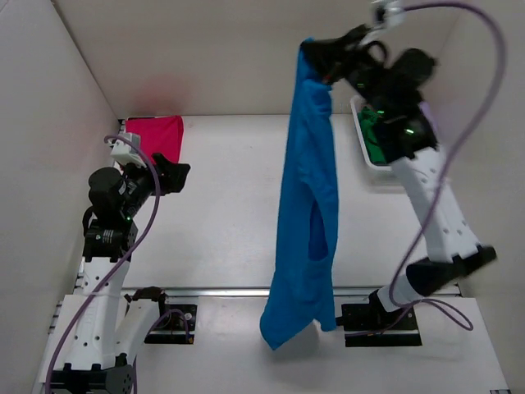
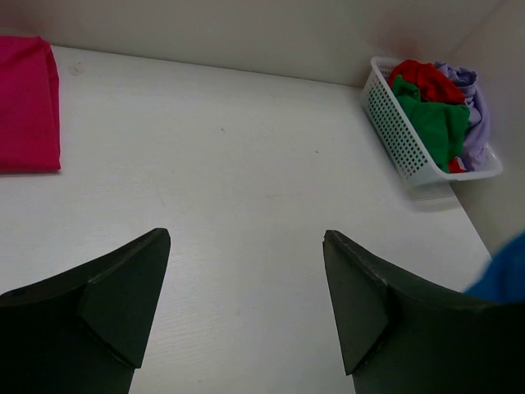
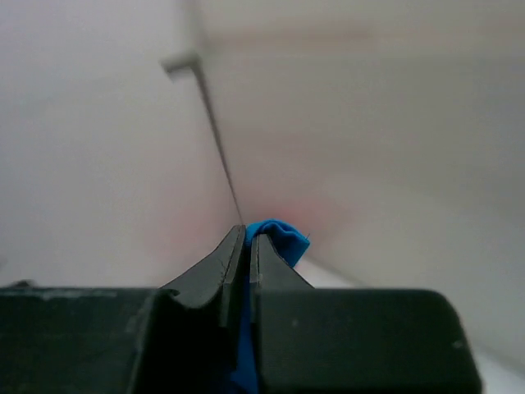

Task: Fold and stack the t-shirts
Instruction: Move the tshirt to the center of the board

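Right wrist view is showing the right gripper (image 3: 246, 236) clamping a corner of the blue shirt (image 1: 308, 205), which is hanging from high above mid-table down toward the near edge, while the left gripper (image 2: 246, 238) is hovering spread wide near the folded magenta shirt (image 1: 156, 135) in the far-left corner.

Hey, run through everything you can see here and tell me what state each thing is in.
blue t-shirt: hanging unfolded from right gripper
right gripper: shut on blue t-shirt
left gripper: open, empty
magenta t-shirt: folded, lying on table
basket: holds crumpled green t-shirt, red t-shirt, lavender t-shirt
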Motion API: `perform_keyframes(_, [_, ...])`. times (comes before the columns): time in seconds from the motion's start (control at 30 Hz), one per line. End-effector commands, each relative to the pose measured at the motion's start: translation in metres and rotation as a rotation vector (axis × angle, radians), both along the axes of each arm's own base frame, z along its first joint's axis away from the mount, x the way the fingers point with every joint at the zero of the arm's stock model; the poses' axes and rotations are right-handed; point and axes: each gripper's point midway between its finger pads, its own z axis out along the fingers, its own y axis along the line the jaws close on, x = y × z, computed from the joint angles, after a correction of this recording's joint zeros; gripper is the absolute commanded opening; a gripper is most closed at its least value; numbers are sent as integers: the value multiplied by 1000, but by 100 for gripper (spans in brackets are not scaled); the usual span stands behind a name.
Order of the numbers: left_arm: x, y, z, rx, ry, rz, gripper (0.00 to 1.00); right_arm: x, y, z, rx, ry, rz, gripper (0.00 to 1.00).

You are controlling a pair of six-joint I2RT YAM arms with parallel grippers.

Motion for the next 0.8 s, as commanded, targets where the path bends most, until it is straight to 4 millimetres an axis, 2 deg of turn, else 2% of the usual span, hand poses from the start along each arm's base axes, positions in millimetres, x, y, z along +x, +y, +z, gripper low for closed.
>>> perform_keyframes(0.0, [-3, 4, -15, 7, 26, 19, 87, 87, 42, -127, -179, 241, -155, 0])
perform_keyframes(0.03, [-3, 2, -23, 12, 42, 9, 87, 105, 59, -167, -255, 311, -188, 0])
perform_keyframes(0.1, [-4, 0, -37, 11, 79, 3, 87, 128, 95, -234, -382, 431, -169, 0])
perform_keyframes(0.13, [-6, -2, -41, 15, 87, -10, 88, 130, 106, -249, -418, 456, -176, 0])
perform_keyframes(0.17, [-6, -3, -46, 19, 99, -18, 88, 144, 110, -278, -491, 500, -226, 3])
perform_keyframes(0.2, [-7, -5, -54, 23, 123, -32, 88, 152, 114, -303, -562, 519, -242, 27])
perform_keyframes(0.23, [-10, -10, -61, 27, 140, -59, 88, 154, 112, -312, -584, 530, -298, 43])
perform_keyframes(0.27, [-13, -16, -67, 26, 157, -103, 88, 159, 102, -322, -600, 552, -363, 68])
perform_keyframes(0.3, [-18, -24, -76, 41, 181, -153, 88, 162, 92, -329, -607, 593, -388, 78])
perform_keyframes(0.33, [-24, -33, -87, 67, 218, -210, 87, 162, 85, -331, -615, 615, -393, 82])
perform_keyframes(0.37, [-32, -43, -105, 110, 272, -272, 86, 169, 68, -325, -604, 635, -420, 83])
perform_keyframes(0.4, [-36, -46, -113, 131, 297, -286, 84, 168, 52, -315, -591, 649, -443, 81])
perform_keyframes(0.43, [-48, -58, -129, 175, 342, -353, 83, 167, 42, -314, -598, 658, -459, 80])
perform_keyframes(0.5, [-66, -71, -153, 227, 382, -433, 82, 163, 0, -305, -586, 686, -530, 74])
perform_keyframes(0.53, [-80, -82, -165, 248, 392, -501, 81, 159, -10, -304, -587, 697, -540, 72])
perform_keyframes(0.6, [-103, -98, -184, 264, 431, -616, 78, 143, -43, -322, -599, 797, -519, 71])
perform_keyframes(0.63, [-113, -111, -182, 284, 429, -676, 78, 131, -53, -336, -615, 844, -508, 70])
perform_keyframes(0.67, [-125, -123, -188, 310, 446, -745, 78, 124, -58, -345, -630, 867, -502, 71])
perform_keyframes(0.73, [-135, -131, -203, 326, 520, -805, 77, 97, -68, -373, -662, 905, -492, 72])
perform_keyframes(0.77, [-143, -137, -210, 351, 570, -859, 76, 89, -73, -368, -642, 893, -505, 71])
